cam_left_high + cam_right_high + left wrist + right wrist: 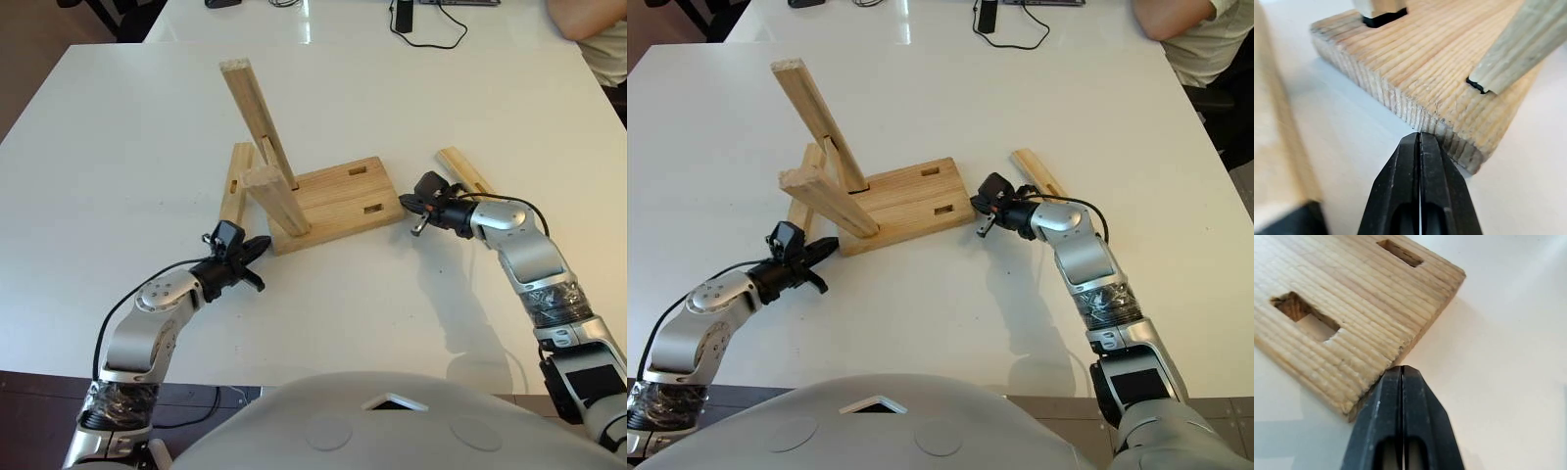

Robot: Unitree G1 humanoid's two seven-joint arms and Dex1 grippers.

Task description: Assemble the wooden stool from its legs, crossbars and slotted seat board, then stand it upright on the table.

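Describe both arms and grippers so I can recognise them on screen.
The left arm and right arm have rounded silver-grey shells, a section wrapped in shiny tape, and a thin black cable looping alongside. The left gripper and right gripper are glossy black, with tapered wedge-shaped jaws.

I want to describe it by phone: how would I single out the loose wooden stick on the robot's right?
Find the slotted seat board lying on the table with two legs sticking up. To its right, just beyond the robot's right hand, the stick lies flat. Unlike the other loose piece, beside the board's left end, it lies clear of the board.
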